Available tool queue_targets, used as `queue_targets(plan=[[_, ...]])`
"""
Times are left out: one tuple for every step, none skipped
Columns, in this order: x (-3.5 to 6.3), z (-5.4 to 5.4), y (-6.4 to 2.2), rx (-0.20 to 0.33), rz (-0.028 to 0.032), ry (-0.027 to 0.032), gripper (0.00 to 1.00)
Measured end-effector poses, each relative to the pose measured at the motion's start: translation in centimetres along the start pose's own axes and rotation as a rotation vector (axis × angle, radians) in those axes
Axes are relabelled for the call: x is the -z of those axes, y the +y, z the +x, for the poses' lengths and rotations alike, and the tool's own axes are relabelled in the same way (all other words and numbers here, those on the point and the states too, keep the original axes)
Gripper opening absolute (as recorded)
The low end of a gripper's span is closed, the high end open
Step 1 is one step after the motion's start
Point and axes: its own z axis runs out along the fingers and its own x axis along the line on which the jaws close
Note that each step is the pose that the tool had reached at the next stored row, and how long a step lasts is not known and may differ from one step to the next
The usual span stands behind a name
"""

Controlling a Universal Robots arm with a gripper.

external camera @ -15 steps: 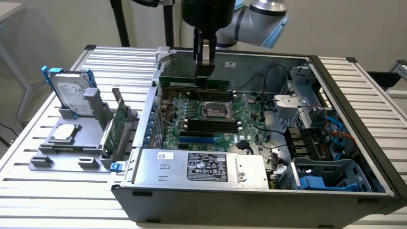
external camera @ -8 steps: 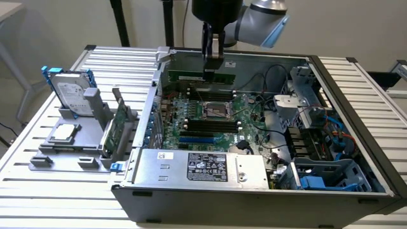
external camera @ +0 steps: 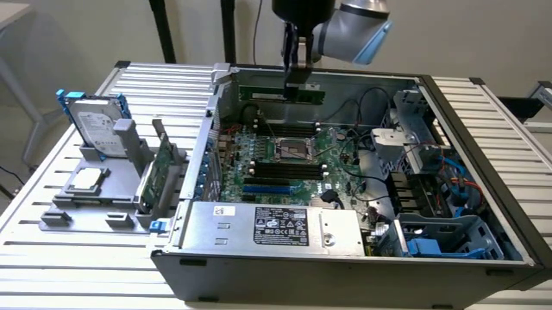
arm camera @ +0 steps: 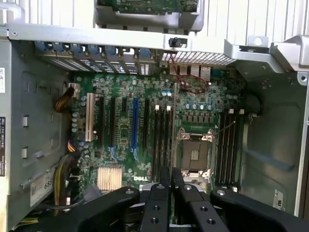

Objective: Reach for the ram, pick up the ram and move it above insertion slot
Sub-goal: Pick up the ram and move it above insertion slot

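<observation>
Ram (external camera: pixel 282 94) hangs clamped, tool (external camera: pixel 296 82) hiding its middle.

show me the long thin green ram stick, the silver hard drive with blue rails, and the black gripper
long thin green ram stick (external camera: pixel 285 94), exterior view, left half
silver hard drive with blue rails (external camera: pixel 97 124), exterior view, label face
black gripper (external camera: pixel 298 79), exterior view, between fingertips

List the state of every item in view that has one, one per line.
Gripper: shut on the ram, above the open case.
Ram: held level over the motherboard, not inserted.
Computer case: lying flat, side panel off.
Processor socket: empty.
Hard drive: standing upright in the holder.
Expansion card: standing on edge in the holder.
</observation>
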Motion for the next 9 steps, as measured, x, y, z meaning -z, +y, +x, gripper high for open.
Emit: queue_targets(plan=[[-0.08,-0.4,-0.17,0.000,0.0002,-0.0002,0.13],[-0.17,-0.7,-0.32,0.000,0.0006,-0.0001,0.13],[-0.28,-1.0,-0.47,0.000,0.0011,-0.0001,0.13],[-0.39,-1.2,-0.63,0.000,0.0016,-0.0001,0.13],[-0.50,-1.5,-0.79,0.000,0.0021,-0.0001,0.13],[-0.60,-1.7,-0.97,0.000,0.0027,0.0000,0.13],[-0.70,-2.0,-1.14,0.000,0.0034,0.0000,0.13],[-0.78,-2.2,-1.28,0.000,0.0042,0.0001,0.13],[-0.83,-2.2,-1.35,0.000,0.0051,0.0001,0.13]])
